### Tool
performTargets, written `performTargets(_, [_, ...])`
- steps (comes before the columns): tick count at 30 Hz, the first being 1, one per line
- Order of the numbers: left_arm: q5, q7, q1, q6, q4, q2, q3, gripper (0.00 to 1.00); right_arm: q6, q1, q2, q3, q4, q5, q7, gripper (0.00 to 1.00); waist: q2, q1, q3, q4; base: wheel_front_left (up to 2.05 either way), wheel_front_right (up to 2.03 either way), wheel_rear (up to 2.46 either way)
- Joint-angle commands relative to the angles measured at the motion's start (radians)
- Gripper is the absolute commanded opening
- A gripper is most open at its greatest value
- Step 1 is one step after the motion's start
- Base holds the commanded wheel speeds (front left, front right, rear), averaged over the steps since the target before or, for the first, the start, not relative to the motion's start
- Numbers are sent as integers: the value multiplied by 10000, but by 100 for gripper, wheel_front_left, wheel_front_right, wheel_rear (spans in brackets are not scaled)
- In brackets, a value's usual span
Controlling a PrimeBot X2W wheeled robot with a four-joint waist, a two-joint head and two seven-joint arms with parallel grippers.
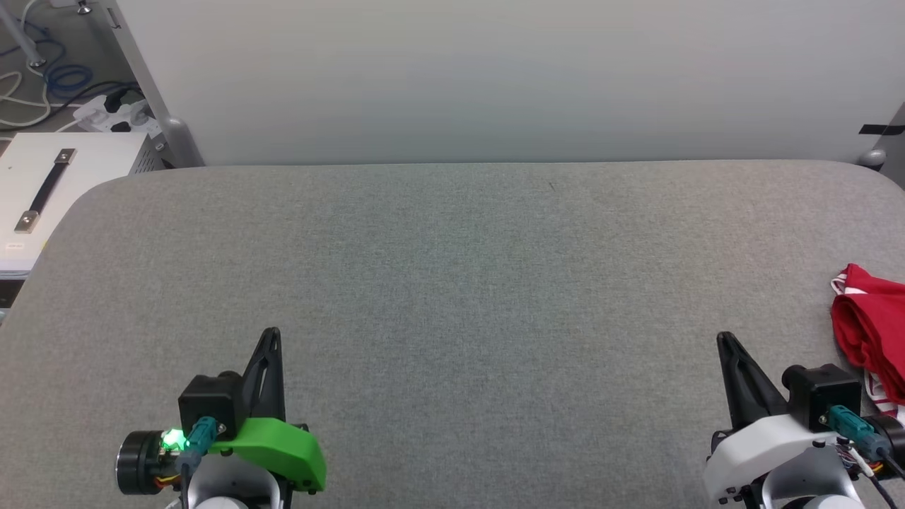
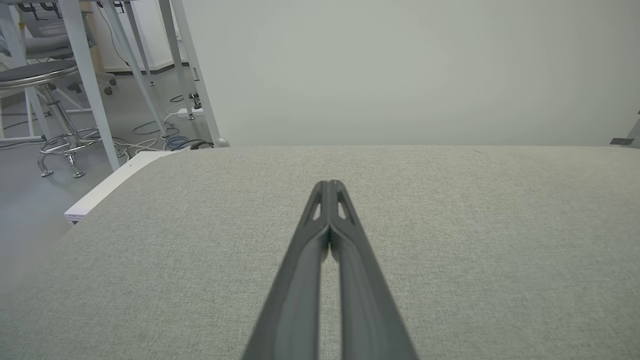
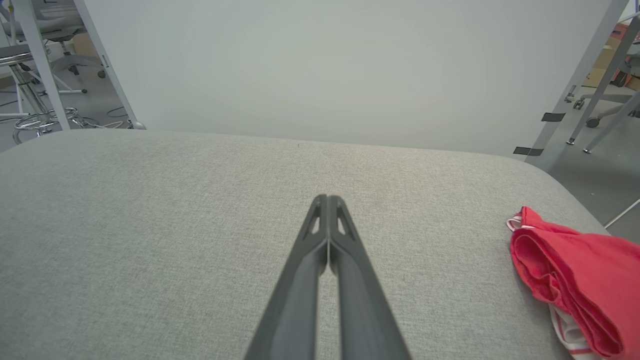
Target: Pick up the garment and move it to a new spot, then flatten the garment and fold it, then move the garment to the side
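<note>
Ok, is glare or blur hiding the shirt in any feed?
Head view: even light, no glare, shirt sharp but cut by the right edge. Right wrist view: sharp too, cropped at the lower right corner. Left wrist view: flat, even light.

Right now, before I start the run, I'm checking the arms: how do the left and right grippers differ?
The left gripper sits on a green wrist cover; the right gripper sits on a white wrist cover. The garment lies bunched just right of the right gripper; the left gripper is far from it, over bare table. Both are shut and hold nothing.
</note>
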Motion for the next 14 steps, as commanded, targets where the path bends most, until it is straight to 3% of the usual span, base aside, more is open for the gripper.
performTargets(1, [149,52,-128,-82,-56,-83,82,0,-10,-183,8,41,59,-60,-76,0,-1,0,4,-4,0,0,0])
performTargets(14, [575,314,-153,-263,-150,-330,379,0,-12,-330,9,98,254,-172,-131,0,-1,0,41,-40,0,0,0])
